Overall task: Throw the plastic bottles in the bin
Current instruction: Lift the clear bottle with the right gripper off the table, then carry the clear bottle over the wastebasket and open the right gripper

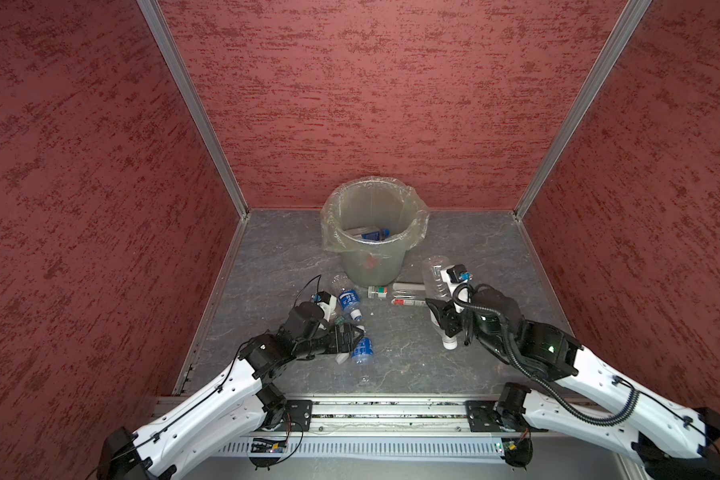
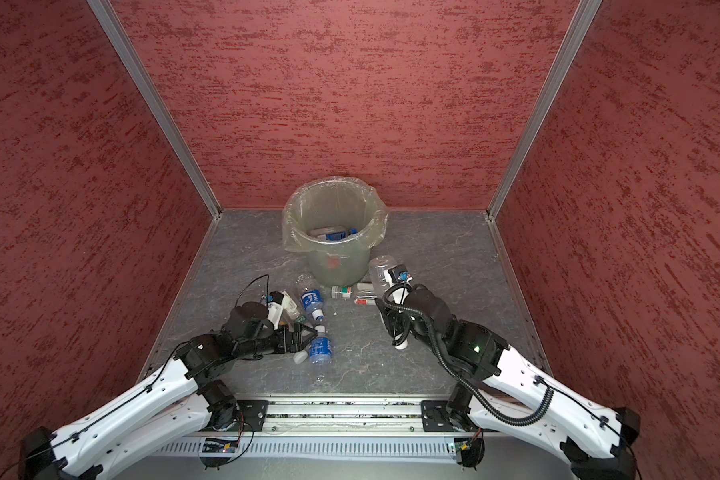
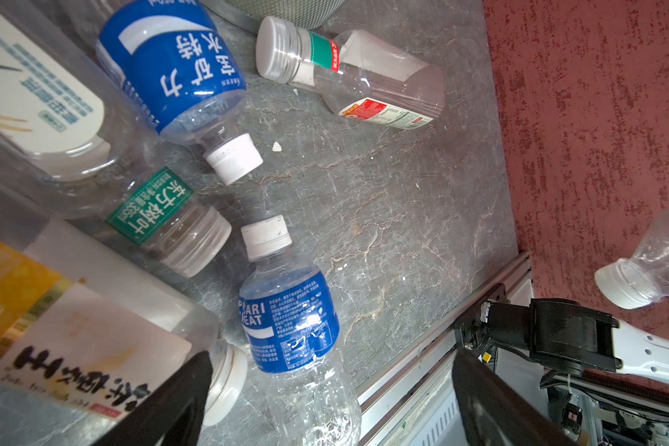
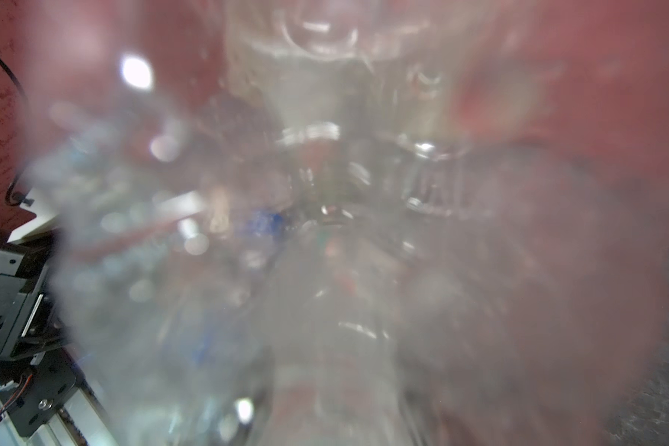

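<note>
Grey marbled counter (image 1: 412, 374), enclosed by red textured panels (image 1: 100, 166).

1. Large clear bottle (image 1: 434, 276): held clear of the counter just in front and right of the bin, cap pointing down. The right gripper (image 1: 444, 318) has its fingers clamped on the bottle's lower body. In the right wrist view blurred clear plastic fills almost everything and nothing is legible.

2. Pocari bottle (image 3: 290, 320): lying on the counter, white cap, blue label. "…ARI" over "…EAT" can be read; the small print is too fine. In the left wrist view it lies in the gap between the fingers (image 3: 178, 401) of the left gripper (image 1: 355, 338), which stand wide apart and grip nothing.

3. Yellow-label bottle (image 3: 74, 347): black brush characters on white, beside the Pocari bottle.

4. Green-label bottle (image 3: 151, 208): white Chinese characters.

5. Blue-label bottle (image 3: 174, 73): large white Chinese characters, white cap.

6. White-label bottle (image 3: 35, 96): pale blue print, illegible.

7. Wide-capped bottle (image 3: 364, 81): green-and-red neck band, red-and-white label, near the bin's foot.

8. Bin (image 1: 375, 270): grey-green, with a clear bag folded over its rim, standing mid-counter toward the back. Binned bottles (image 1: 371, 235) lie inside, one with a blue label.
</note>
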